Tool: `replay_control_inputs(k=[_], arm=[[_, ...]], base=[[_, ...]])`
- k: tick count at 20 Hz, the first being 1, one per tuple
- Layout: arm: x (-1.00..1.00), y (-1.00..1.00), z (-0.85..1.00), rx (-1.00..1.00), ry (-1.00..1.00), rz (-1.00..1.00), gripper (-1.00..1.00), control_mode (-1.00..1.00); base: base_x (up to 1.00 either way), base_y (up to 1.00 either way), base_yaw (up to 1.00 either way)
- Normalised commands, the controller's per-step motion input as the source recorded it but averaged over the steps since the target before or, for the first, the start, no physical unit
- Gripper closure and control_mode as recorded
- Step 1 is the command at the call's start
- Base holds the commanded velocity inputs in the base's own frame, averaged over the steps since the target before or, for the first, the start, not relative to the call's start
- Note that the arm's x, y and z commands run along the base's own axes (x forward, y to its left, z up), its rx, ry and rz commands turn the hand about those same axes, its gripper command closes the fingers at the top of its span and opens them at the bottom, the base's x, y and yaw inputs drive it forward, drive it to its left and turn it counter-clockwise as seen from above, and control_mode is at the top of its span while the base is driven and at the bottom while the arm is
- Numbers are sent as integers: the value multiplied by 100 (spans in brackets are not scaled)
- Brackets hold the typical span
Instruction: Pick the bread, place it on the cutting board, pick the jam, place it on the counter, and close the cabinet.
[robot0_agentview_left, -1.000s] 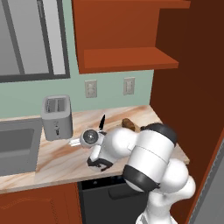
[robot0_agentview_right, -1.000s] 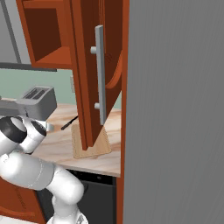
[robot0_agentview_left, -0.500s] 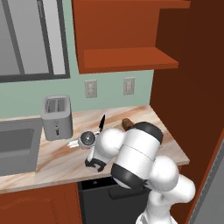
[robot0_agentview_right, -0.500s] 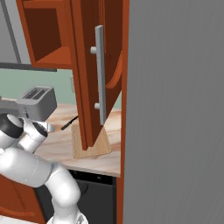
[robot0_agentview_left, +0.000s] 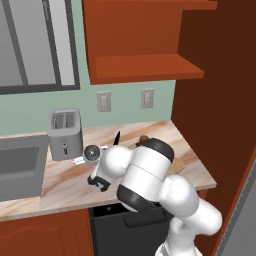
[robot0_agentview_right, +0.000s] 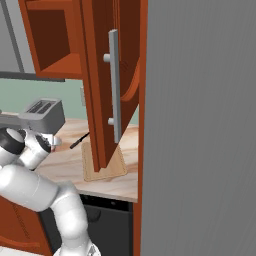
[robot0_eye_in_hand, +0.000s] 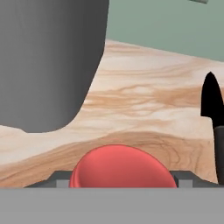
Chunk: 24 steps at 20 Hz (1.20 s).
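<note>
Now the jam (robot0_eye_in_hand: 123, 167) between the gripper (robot0_eye_in_hand: 123, 180) fingers, gripped, low over the counter (robot0_eye_in_hand: 144, 109); toaster (robot0_eye_in_hand: 48, 61) beside.

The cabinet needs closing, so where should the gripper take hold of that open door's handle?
Probably the middle of the long grey handle, between its two standoffs. The bar stands vertical and clear of the cabinet door, so come at the door's outer face with the jaws spread horizontally to straddle it.

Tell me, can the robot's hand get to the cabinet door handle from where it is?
Probably yes. The handle hangs open in front, nothing blocking it. But the gripper is low by the toaster, seemingly holding the jam.
</note>
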Motion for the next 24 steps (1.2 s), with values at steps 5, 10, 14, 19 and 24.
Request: replay_control_inputs(k=[5, 10, 14, 19, 24], arm=[[14, 1, -22, 0, 0, 0, 100, -100], [2, 0, -32, 0, 0, 0, 100, -100], [0, 0, -33, 0, 0, 0, 100, -100], [0, 0, -32, 0, 0, 0, 100, -100], [0, 0, -28, 0, 0, 0, 100, -100]], base=[[0, 0, 0], [0, 0, 0], [0, 0, 0], [0, 0, 0], [0, 0, 0]])
